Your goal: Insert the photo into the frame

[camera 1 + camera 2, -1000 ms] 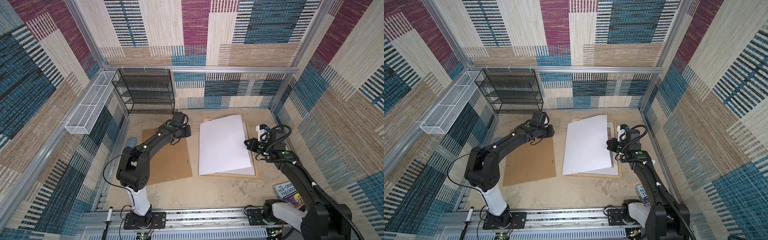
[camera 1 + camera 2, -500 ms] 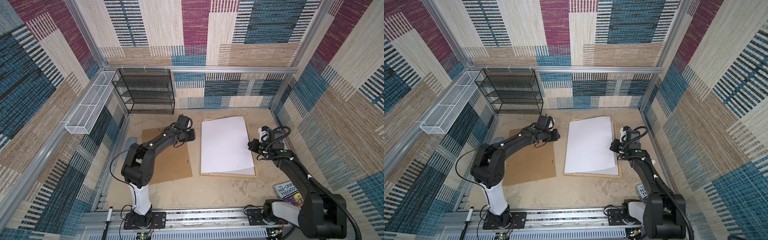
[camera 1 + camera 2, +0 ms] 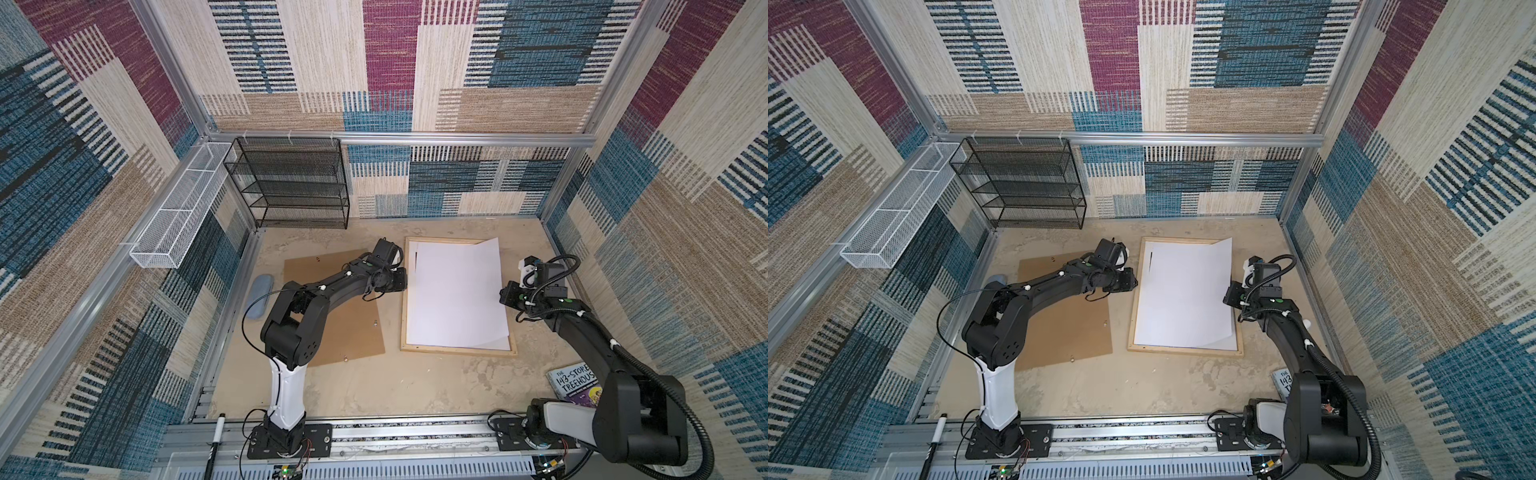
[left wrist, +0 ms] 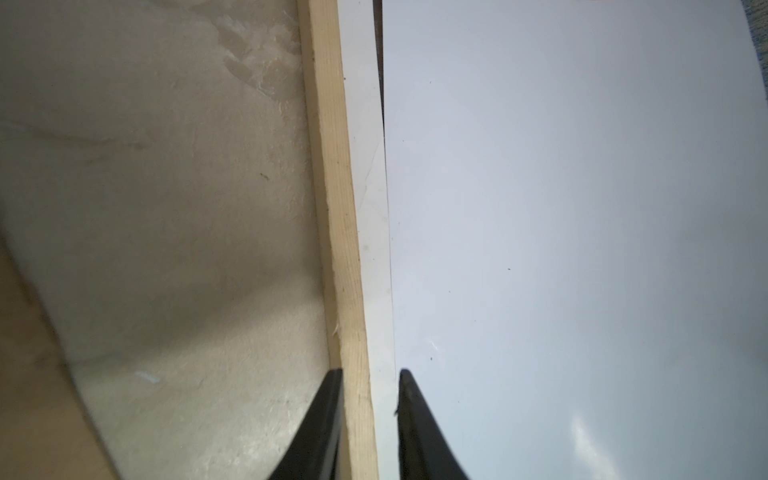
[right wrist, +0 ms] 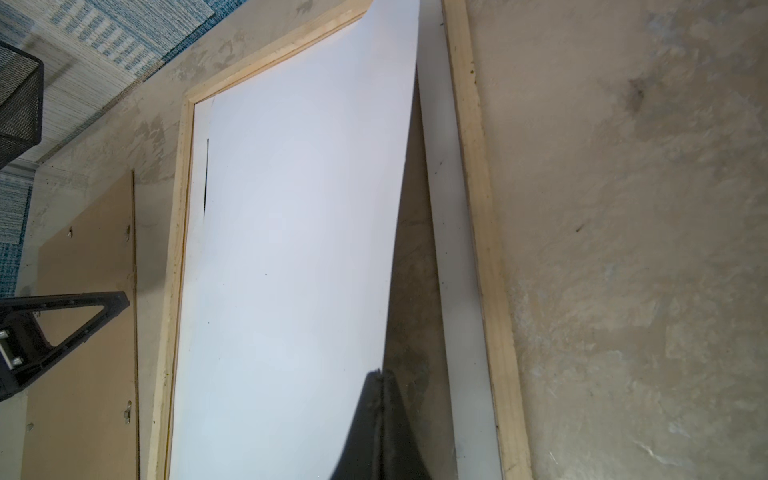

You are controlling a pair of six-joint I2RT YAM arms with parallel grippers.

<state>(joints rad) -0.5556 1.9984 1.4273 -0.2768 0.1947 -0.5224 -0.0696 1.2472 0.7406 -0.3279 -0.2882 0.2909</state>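
The frame (image 4: pixel 336 208) lies flat, right of the centre of the tabletop (image 3: pixel 415 386), with its long axis running from near edge to far edge. The photo (image 3: pixel 457 291), white back up, lies over it the same way, slightly skewed, its right edge raised. The right gripper (image 5: pixel 380 376) is clamped on that edge. The left gripper (image 4: pixel 370 374), jaws apart, straddles the frame's left rail.

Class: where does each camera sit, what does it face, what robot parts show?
Top views: overhead, looking down on left arm, right arm, frame, photo.
Left wrist: on left arm, along the frame's strip; left gripper straddles it.
Right wrist: on right arm, across the photo; right gripper pinches its edge.
All share frame and photo.
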